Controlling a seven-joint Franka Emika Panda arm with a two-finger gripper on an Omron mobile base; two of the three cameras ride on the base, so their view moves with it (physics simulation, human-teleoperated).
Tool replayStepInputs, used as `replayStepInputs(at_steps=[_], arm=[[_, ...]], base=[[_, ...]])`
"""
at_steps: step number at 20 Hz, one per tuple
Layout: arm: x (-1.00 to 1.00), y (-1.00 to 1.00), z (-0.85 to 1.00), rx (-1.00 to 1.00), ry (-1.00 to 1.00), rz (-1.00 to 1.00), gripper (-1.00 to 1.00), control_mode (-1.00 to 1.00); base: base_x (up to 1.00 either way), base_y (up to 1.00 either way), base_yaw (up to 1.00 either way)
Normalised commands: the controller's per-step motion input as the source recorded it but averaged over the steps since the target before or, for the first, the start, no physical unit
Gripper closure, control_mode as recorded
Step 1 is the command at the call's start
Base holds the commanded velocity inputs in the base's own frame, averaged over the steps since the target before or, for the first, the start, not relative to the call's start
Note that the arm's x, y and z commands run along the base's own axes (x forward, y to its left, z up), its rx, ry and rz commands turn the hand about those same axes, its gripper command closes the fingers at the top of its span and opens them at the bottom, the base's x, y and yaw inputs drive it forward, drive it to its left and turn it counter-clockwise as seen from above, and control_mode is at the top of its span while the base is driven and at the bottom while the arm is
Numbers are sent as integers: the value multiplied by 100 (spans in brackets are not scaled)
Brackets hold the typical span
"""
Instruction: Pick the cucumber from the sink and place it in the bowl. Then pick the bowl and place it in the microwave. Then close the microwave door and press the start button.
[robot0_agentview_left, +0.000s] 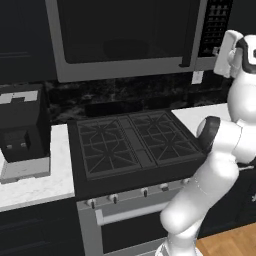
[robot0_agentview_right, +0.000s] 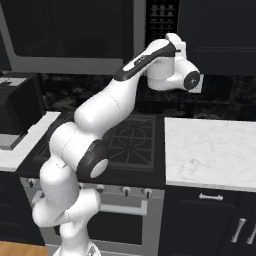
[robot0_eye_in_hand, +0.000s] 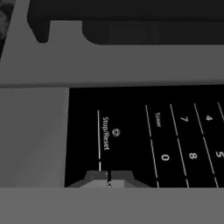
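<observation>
microwave door (robot0_agentview_left: 125, 37) closed | gripper (robot0_eye_in_hand: 109, 180) fingertips together, empty, at keypad (robot0_eye_in_hand: 144, 135) by Stop/Reset | likely left: start press

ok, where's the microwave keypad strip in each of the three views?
Left base view: keypad strip at top right, right of the microwave door, just left of the raised hand.
Right base view: keypad at top centre, above the arm's wrist.
Hand view: keypad seen close, rolled sideways; the end effector tips sit by "Stop/Reset".
Shared landmark: the door's grey frame beside the keypad.
</observation>
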Motion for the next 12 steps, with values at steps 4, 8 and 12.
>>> replayStepInputs(at_steps=[4,8,12], arm=[[19,-3,0,0,0,0,100,-100],[-66,14,0,-1,-9,0,100,-100],[-100,73,-2,-8,-9,-1,100,-100]], base=[[0,0,0],[0,0,0],[0,0,0]])
